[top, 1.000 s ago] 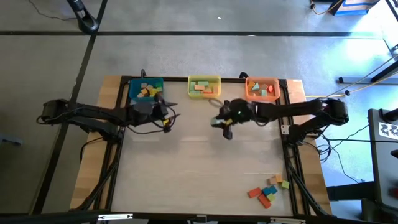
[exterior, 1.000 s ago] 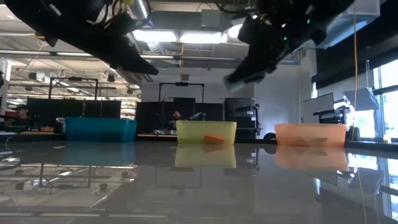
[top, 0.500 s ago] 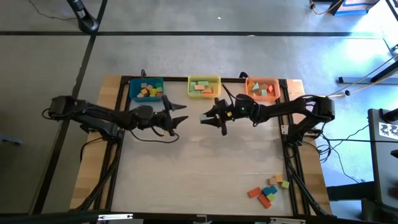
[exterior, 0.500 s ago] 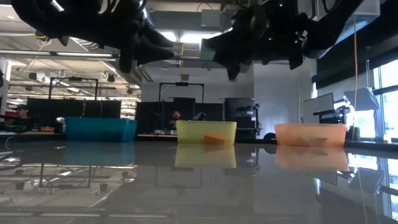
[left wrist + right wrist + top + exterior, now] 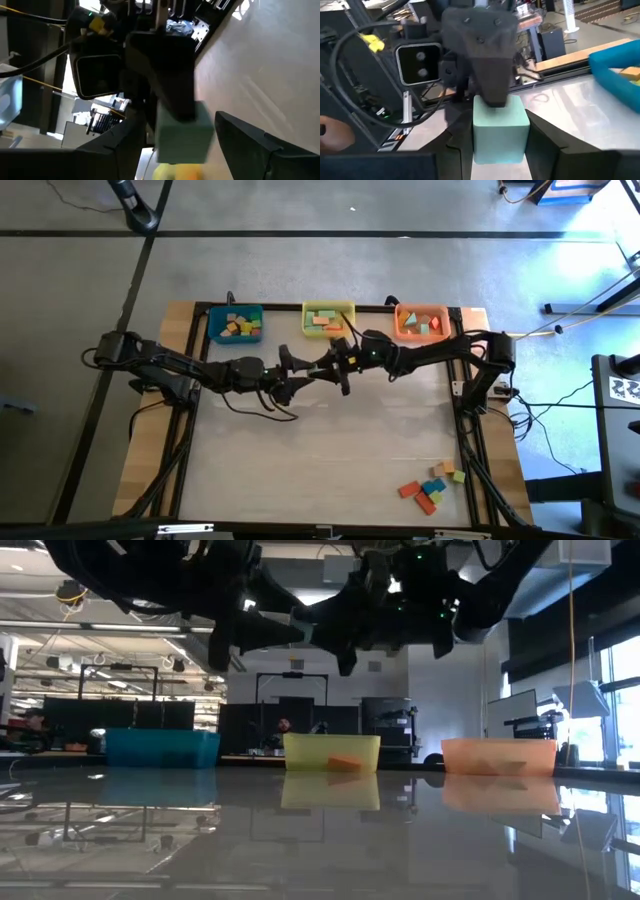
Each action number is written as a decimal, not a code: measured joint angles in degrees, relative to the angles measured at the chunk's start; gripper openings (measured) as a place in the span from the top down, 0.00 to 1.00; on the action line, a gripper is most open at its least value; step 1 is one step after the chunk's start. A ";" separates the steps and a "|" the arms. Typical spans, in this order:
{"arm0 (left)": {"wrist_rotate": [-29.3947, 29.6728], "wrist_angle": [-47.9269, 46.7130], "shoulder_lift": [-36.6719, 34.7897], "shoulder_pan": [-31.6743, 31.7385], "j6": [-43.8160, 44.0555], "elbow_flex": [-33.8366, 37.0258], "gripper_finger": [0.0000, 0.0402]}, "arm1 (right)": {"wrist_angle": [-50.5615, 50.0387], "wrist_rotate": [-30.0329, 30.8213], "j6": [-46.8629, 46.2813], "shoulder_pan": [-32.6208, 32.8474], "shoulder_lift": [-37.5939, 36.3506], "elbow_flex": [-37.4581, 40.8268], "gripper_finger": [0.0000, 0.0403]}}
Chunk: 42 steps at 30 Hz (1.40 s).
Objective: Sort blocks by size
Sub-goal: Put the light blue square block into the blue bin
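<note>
A pale teal cube [image 5: 500, 129] hangs high over the table's middle, with my right gripper [image 5: 324, 367] shut on it. My left gripper [image 5: 310, 370] faces it from the table's left, open and rolled a quarter turn against the right one. Its fingers stand on either side of the cube [image 5: 182, 134]. Other blocks [image 5: 432, 485] lie in a small heap on the table near its front right corner. More blocks lie in the blue bin [image 5: 236, 324], the yellow bin [image 5: 328, 318] and the orange bin [image 5: 421, 322] along the far edge. My right gripper pinches the cube by two opposite side faces [image 5: 525, 127] between its two fingers. The fingers come level from the table's right side. The cube is lifted clear, high above the table, and stands out past the fingertips toward my left gripper.
The three bins stand in a row at the far edge, just behind both grippers. Wooden strips and black rails [image 5: 196, 380] border the table left and right. A broad bare stretch of tabletop [image 5: 320, 450] lies below and in front of the arms.
Both grippers have come together over the table's middle: my left toward the right edge, rolling about its own axis, my right toward the left edge, tipping up to level. The cube has travelled with my right gripper and now sits between my left gripper's open fingers.
</note>
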State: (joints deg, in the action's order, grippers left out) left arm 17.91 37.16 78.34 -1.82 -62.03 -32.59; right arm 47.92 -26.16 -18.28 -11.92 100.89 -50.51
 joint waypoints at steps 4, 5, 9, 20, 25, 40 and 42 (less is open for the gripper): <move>0.00 0.03 0.09 -0.05 0.01 -0.14 0.43 | 0.11 -0.02 0.37 1.49 0.21 -0.34 0.68; 0.02 0.03 0.09 -0.05 0.01 -0.14 0.44 | 0.30 0.03 0.43 1.63 0.21 -0.34 0.68; 0.00 -0.19 0.09 -0.13 0.28 -0.13 0.50 | 0.52 1.23 0.52 2.27 0.21 -0.34 0.68; -1.05 -0.09 0.09 -1.20 -1.52 -0.12 0.70 | 1.19 2.73 -1.88 2.21 0.60 -0.34 0.67; -1.01 -0.61 -0.22 -1.23 1.42 -0.12 0.70 | 1.01 2.67 -1.88 2.03 0.40 -0.34 0.56; 24.55 -24.63 -11.44 4.14 24.28 -0.10 0.70 | -36.61 15.87 6.90 -2.69 -14.80 -0.36 0.28; 26.22 -28.20 -12.62 7.80 30.05 -0.10 0.70 | -39.04 19.12 7.02 -2.69 -15.03 -0.34 0.28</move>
State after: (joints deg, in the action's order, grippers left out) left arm 44.13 8.96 65.73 5.97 -31.98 -32.69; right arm 8.88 -7.04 -11.27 -14.61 85.86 -50.85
